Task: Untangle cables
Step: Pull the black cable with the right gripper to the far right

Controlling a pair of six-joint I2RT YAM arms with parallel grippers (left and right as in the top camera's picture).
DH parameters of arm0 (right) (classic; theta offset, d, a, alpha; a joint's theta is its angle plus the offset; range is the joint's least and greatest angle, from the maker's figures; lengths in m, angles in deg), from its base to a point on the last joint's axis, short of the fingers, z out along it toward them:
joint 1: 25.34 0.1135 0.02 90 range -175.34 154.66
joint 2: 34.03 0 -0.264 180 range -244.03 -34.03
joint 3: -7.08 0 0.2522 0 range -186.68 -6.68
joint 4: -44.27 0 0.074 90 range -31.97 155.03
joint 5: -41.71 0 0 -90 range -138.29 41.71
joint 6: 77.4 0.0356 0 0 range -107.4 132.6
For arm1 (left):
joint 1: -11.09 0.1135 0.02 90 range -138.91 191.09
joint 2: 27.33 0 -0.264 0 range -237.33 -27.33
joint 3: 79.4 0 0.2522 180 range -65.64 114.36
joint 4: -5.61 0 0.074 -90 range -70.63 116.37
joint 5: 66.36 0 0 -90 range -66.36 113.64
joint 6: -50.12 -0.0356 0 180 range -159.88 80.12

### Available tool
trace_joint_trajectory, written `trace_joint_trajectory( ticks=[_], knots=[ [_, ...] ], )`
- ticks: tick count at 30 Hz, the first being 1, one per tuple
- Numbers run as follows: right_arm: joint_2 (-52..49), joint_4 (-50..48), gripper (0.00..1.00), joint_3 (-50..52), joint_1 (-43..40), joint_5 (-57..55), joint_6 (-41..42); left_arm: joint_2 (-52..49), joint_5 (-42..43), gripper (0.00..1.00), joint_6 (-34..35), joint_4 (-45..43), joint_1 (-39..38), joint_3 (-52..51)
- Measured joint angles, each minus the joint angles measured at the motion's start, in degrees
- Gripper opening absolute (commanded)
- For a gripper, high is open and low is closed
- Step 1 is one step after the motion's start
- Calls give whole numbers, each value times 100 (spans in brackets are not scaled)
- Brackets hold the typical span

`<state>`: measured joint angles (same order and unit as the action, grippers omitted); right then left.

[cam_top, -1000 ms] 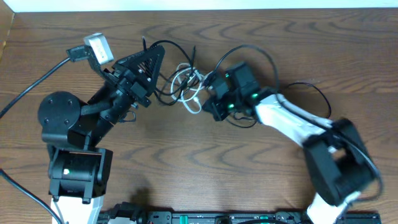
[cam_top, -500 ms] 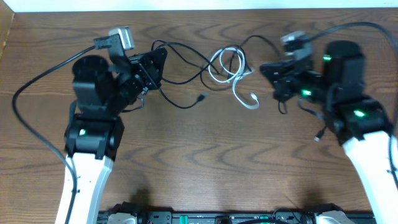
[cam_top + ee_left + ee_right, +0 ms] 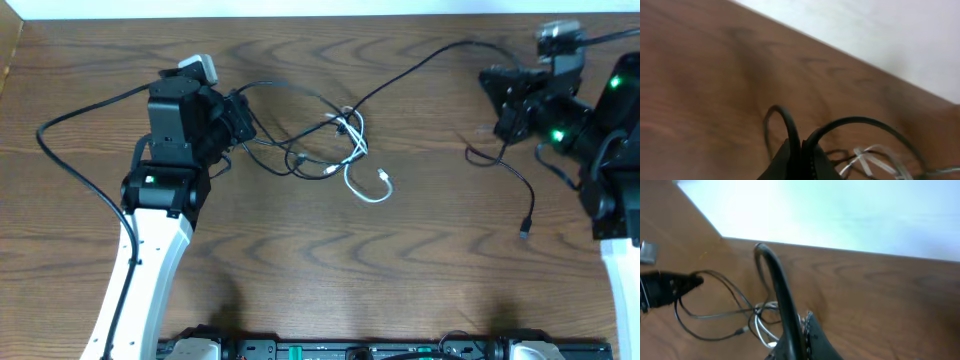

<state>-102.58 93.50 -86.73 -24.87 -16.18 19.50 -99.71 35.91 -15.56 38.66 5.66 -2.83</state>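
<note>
1. Dark brown wooden bench (image 3: 300, 260) carries everything.
2. Left pincer (image 3: 801, 157) and right pincer (image 3: 802, 340) each clench a black strand.
3. Thin black cables (image 3: 784, 300) stretch left-to-right, knotted mid-bench.
4. Thin white cable (image 3: 357, 150) loops through the knot, free end hooking rightward.

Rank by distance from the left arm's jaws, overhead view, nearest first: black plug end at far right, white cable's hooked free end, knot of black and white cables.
1. Knot of black and white cables, centre.
2. White cable's hooked free end, below-right of the knot.
3. Black plug end, far right.
</note>
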Motion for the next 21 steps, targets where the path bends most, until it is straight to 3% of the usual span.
trace_joint_trajectory(
  ticks=[11,21],
  knots=[
    [-1478,2417,1,-3034,-170,-1172,-190,-48,-326,8,-61,186,476,0],
    [-2350,3585,1,-5228,-887,-1657,-415,-48,-157,8,-61,356,538,0]
  ],
)
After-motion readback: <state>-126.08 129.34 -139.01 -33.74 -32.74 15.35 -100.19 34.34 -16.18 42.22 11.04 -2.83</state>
